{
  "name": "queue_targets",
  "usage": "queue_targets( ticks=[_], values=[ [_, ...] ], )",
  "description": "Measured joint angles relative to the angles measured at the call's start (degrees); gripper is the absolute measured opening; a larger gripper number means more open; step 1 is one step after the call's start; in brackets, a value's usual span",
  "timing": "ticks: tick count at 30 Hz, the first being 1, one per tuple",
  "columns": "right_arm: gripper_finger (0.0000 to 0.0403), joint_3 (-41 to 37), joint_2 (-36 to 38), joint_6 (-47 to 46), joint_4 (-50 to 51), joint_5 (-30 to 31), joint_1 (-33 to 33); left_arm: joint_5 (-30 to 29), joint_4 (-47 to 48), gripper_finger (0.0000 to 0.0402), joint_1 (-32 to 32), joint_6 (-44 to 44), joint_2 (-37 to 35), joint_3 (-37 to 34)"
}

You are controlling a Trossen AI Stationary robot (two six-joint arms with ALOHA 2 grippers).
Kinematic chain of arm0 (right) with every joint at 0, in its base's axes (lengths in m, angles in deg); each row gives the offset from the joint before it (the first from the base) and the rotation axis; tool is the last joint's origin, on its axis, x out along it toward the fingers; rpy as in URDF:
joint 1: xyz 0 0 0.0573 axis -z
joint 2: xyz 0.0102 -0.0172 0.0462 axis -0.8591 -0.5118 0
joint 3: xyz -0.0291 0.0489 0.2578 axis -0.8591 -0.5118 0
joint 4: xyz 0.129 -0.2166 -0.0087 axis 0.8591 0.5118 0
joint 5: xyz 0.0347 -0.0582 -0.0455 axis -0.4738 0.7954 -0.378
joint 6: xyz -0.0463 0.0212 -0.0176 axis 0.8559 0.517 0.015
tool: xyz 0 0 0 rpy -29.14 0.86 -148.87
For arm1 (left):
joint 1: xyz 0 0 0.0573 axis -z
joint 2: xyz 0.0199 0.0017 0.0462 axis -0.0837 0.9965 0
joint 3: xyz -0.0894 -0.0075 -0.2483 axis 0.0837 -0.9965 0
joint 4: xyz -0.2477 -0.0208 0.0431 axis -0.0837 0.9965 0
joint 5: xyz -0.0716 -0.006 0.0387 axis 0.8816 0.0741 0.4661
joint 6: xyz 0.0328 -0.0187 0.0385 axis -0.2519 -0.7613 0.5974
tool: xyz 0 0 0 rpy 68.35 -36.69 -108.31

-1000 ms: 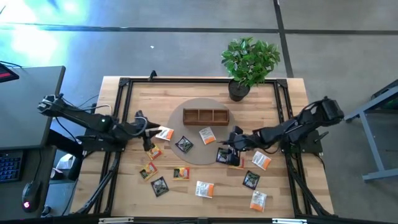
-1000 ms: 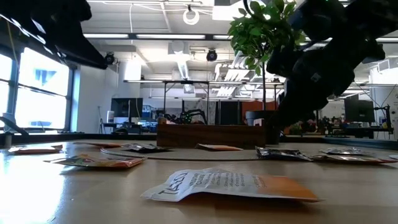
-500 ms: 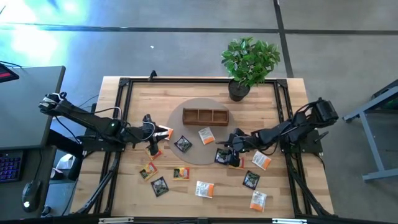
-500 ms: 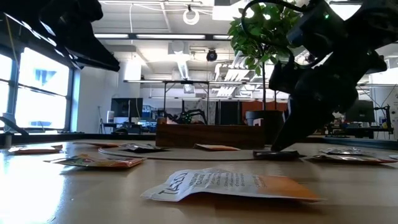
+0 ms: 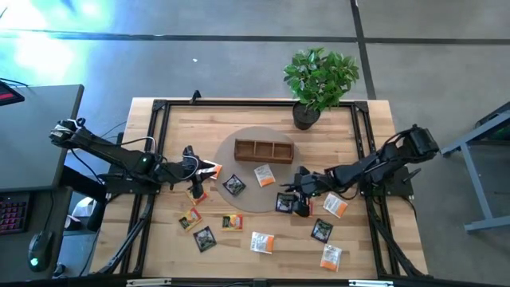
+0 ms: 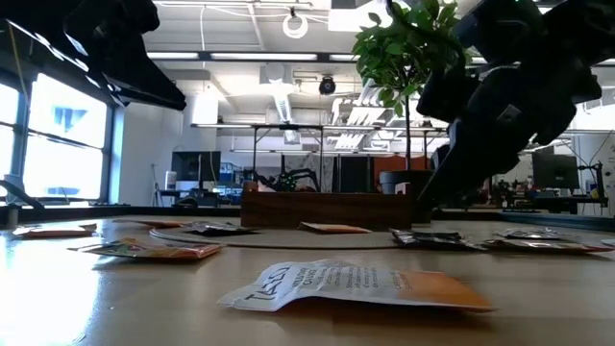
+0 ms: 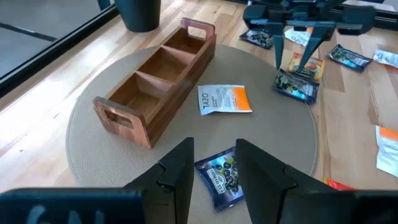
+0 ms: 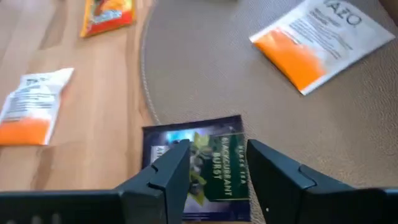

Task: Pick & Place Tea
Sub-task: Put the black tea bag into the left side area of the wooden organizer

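Several flat tea sachets lie scattered on the wooden table and on the round grey mat (image 5: 253, 201). My right gripper (image 5: 295, 198) (image 8: 214, 165) is open and hovers just above a black sachet (image 8: 199, 168) (image 6: 434, 237) that lies flat at the mat's right edge; its fingers stand on either side of it. My left gripper (image 5: 196, 171) (image 7: 214, 168) is open and held high at the mat's left edge. It points at another black sachet (image 7: 222, 176). A white-and-orange sachet (image 5: 212, 169) lies beside it.
The brown wooden three-compartment tray (image 5: 264, 149) (image 7: 155, 87) stands at the mat's far part, with a white-and-orange sachet (image 7: 224, 99) next to it. A potted plant (image 5: 319, 80) stands at the far right. More sachets lie toward the near edge (image 5: 262, 242) (image 6: 356, 285).
My right gripper dipped down to the black sachet at the mat's right edge and has risen again; the sachet still lies on the table. My left gripper moved a little toward the table's right, closer to the mat, then held still.
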Motion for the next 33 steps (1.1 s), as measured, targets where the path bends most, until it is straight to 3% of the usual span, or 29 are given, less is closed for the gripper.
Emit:
queue_targets(
  ticks=[7,13,17,26,33],
  values=[
    [0.0186,0.02,-2.89,0.09,2.32,2.78,-1.70,-0.05,-0.02,0.0117,0.00,0.00,-0.02,0.00],
    [0.0180,0.33,-6.57,1.75,1.09,4.59,-1.78,-0.08,-0.02,0.0117,0.00,0.00,-0.02,0.00],
    [0.0145,0.33,-7.49,4.12,1.06,5.33,-1.74,-0.09,-0.02,0.0117,0.01,0.00,-0.02,0.00],
    [0.0012,0.22,-7.71,4.59,-0.47,5.09,-1.73,-0.24,0.30,0.0117,0.00,0.02,-0.02,0.00],
    [0.0004,0.02,-7.55,6.97,-3.71,4.78,-1.76,-0.26,1.00,0.0117,0.00,0.02,-0.02,0.00]
  ],
)
